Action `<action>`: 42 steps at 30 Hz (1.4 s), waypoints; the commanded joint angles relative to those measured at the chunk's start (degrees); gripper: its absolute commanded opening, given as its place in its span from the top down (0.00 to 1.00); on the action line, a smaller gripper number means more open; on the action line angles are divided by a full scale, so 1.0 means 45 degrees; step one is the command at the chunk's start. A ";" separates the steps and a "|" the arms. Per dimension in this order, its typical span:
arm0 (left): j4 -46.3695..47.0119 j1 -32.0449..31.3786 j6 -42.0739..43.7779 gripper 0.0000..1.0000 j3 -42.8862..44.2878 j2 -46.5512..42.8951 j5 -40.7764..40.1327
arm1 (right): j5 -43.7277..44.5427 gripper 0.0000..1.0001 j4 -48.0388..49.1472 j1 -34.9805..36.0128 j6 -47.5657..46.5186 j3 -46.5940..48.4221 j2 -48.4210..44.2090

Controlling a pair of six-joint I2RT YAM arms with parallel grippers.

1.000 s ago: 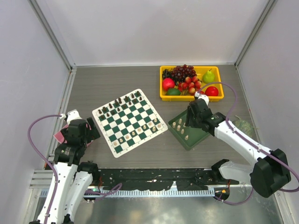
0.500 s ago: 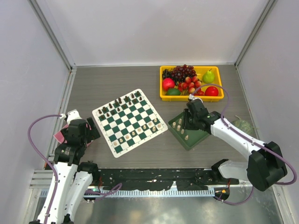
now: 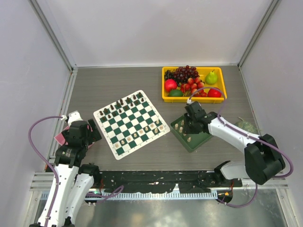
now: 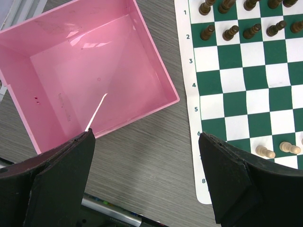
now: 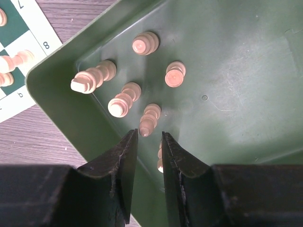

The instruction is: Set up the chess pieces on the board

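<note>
The board (image 3: 131, 123) lies left of centre, with dark pieces (image 3: 120, 106) on its far rows and a few cream chess pieces (image 3: 135, 135) on its near rows. More cream pieces (image 5: 124, 99) stand or lie in the green tray (image 3: 202, 137). My right gripper (image 3: 188, 126) points down into that tray. Its jaws are only a narrow gap apart. The top of one cream piece (image 5: 149, 119) sits just at the fingertips (image 5: 134, 135) of this gripper (image 5: 149, 133), touching neither. Another piece (image 5: 160, 160) shows partly behind the right finger. My left gripper (image 4: 146, 135) hangs wide open and empty over bare table beside the board (image 4: 246, 94).
A pink box (image 4: 90, 71) sits left of the board, under the left wrist. A yellow tray (image 3: 194, 100) of fruit stands behind the green tray. A green leafy lump (image 3: 246, 126) lies at the far right. Dark pieces (image 4: 229, 32) line the board's top rows.
My right gripper has shifted left over the cream pieces in the green tray, and its jaws have narrowed. The left arm has not moved.
</note>
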 commanded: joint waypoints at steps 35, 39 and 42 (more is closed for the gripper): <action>0.0460 0.0111 0.0039 0.01 0.0208 0.0078 0.0070 | 0.1017 0.80 0.0217 0.0135 -0.0514 0.0636 -0.0053; 0.0480 0.0111 0.0039 0.01 0.0189 0.0078 0.0089 | 0.1330 0.81 -0.0290 0.0154 -0.0611 0.0889 -0.0463; 0.0499 0.0111 0.0059 0.01 0.0189 0.0078 0.0109 | 0.1525 0.81 -0.0662 0.0193 -0.0612 0.1104 -0.0873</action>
